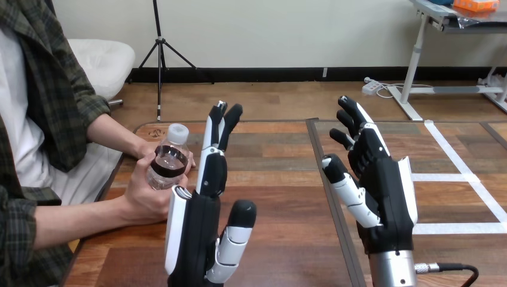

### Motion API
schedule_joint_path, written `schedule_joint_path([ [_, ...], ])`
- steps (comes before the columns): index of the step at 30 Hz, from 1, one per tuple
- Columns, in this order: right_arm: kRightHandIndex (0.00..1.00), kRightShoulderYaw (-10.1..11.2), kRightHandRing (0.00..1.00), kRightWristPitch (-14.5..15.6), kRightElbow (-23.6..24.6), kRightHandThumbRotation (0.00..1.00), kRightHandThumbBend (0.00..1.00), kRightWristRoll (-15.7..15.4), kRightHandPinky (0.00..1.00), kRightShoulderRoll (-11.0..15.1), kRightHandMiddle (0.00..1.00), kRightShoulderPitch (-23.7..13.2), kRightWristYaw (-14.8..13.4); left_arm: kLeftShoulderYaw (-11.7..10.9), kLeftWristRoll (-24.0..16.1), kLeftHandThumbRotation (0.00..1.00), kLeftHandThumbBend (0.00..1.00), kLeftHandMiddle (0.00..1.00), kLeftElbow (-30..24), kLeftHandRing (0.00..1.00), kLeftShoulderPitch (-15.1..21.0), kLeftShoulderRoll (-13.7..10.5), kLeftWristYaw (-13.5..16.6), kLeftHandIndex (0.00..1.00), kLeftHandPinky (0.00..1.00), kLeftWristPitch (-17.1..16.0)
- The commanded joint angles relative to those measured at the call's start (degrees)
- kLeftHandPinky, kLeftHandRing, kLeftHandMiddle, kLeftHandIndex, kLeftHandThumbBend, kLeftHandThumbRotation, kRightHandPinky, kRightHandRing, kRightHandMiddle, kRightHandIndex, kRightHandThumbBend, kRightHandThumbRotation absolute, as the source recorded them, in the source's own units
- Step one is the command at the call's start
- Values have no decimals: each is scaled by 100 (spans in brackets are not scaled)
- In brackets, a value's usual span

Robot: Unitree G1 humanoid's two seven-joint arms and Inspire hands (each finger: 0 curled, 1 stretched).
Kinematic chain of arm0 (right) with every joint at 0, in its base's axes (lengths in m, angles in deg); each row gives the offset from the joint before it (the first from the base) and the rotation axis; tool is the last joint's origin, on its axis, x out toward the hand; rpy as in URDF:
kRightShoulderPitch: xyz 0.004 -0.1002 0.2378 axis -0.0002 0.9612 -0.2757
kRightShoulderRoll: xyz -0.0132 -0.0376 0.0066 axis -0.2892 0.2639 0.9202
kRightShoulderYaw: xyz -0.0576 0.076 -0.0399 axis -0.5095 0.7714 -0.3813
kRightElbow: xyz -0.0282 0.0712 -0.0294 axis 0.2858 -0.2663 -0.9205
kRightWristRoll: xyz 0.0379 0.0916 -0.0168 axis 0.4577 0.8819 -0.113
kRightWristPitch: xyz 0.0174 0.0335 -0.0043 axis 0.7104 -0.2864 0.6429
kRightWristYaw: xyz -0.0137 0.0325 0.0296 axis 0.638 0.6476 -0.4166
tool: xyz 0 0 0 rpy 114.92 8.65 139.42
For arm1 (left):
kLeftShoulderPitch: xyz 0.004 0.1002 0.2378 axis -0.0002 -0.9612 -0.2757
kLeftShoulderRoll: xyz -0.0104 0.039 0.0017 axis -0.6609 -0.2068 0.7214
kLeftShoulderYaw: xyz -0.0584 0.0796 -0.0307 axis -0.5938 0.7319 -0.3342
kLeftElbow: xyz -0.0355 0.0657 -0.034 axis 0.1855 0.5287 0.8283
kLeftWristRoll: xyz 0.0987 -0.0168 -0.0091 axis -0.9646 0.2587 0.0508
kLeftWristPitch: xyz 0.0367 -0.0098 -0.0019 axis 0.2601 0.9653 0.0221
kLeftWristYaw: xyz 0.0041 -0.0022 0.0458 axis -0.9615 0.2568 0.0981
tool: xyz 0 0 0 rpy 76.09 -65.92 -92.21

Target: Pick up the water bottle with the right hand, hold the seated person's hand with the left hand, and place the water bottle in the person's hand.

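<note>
A small clear water bottle (168, 164) with a white cap and a dark label lies in the person's hands (146, 191) at the table's left side; both of their hands are wrapped round it. My left hand (200, 230) stands upright just right of the person's hands, fingers straight and open, its white edge close to their knuckles; whether it touches them I cannot tell. My right hand (382, 185) is raised over the table's right half, open, fingers spread, holding nothing.
The wooden table (281, 179) has a dark seam running down its middle and white tape lines (460, 177) on the right part. The person's forearms rest at the left edge.
</note>
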State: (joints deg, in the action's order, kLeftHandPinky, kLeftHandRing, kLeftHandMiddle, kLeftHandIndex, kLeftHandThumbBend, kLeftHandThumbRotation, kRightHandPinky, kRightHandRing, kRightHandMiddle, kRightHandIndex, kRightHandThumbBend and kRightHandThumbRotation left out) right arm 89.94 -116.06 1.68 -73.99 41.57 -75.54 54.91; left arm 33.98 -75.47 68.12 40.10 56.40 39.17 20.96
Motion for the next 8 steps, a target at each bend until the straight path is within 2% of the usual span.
schedule_joint_path([
  [1,89,-13,94,-122,86,66,75,20,86,-110,95,-155,-48,-4,17,100,54,95,-71,96,142,136,-56,100,100,37],
  [8,88,-6,94,-109,111,66,75,9,86,-132,95,-128,-87,48,165,100,55,95,-194,97,73,101,-217,100,100,174],
])
